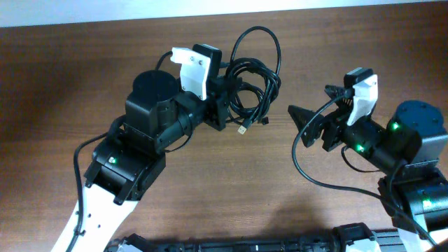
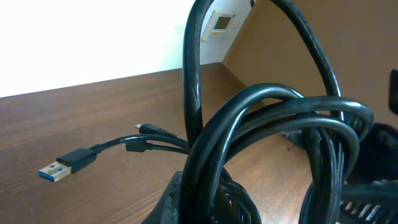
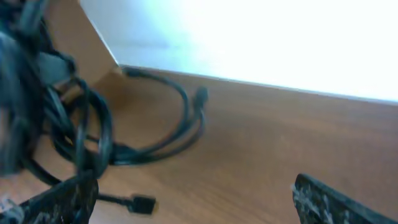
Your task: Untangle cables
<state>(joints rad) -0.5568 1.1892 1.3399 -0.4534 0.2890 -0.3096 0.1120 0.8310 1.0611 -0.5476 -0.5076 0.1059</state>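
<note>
Left claw [image 1: 227,94] was clamped tight on the cables [image 1: 255,77], which sat as a knotted bundle toward the far side of the table [image 1: 84,63]. I judged the grip anchored the coil so that loose ends could be drawn out. Right claw [image 1: 302,124] stood wide and empty, apart to the right, facing the bundle. A blue-tipped plug [image 2: 59,169] and smaller ends trailed free beside the coil. In the way: loops threaded through one another at the grip, though one single loop stood out clear of the coil.
</note>
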